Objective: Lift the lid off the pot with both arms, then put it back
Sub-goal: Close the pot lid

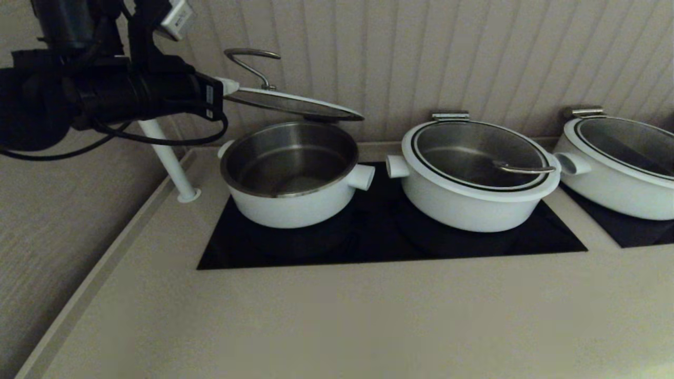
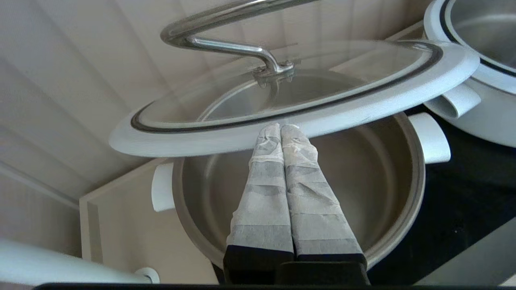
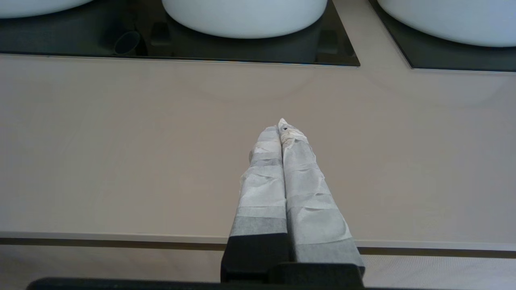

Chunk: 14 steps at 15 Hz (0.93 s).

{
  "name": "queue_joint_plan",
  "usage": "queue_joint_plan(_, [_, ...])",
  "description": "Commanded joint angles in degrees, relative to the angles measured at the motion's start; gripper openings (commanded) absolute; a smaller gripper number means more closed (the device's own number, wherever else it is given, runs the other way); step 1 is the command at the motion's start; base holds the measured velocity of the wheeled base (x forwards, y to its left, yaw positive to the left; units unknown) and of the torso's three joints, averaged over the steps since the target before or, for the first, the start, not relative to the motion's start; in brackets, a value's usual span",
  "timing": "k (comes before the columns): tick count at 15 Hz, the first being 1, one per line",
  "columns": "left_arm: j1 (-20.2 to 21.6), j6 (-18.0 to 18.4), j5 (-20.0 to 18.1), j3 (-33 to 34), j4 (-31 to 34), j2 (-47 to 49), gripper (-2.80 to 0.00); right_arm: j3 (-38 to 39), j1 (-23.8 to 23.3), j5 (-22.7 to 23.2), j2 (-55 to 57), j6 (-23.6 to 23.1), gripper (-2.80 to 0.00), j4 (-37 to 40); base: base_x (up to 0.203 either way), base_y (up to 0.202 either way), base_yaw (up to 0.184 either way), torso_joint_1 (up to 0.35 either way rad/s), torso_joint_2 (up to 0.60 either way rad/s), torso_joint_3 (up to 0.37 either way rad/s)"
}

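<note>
Head view shows the lid (image 1: 295, 103) already lifted, tilted above the pot (image 1: 290, 179) at 9 o'clock on the bench (image 1: 337, 316), its rim propped up by the left claw (image 2: 281, 128), while the right claw (image 3: 282, 127), closed on nothing, rests apart; putting back remains.

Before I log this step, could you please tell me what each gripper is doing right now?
Left gripper: shut, empty, propping up the rim of the lid, held raised over the pot.
Right gripper: shut, empty, over the counter.
</note>
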Motion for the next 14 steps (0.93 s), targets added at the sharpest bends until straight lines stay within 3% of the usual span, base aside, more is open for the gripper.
queue_joint_plan(1, [-0.01,0.00,-0.09,2.35,-1.82,-0.86,-2.80,0.00,-0.02,0.02,-0.02,-0.07,-2.80,-0.02,0.000,0.000,0.000,0.000,0.00,0.000])
queue_joint_plan(7, [-0.01,-0.32,0.17,9.69,-8.52,-1.85,-2.80,0.00,0.05,0.02,-0.02,-0.06,-2.80,-0.02,0.000,0.000,0.000,0.000,0.00,0.000])
queue_joint_plan(14, [-0.01,-0.50,0.18,3.36,-8.64,0.42,-2.80,0.00,0.06,0.02,-0.02,-0.07,-2.80,-0.02,0.000,0.000,0.000,0.000,0.00,0.000])
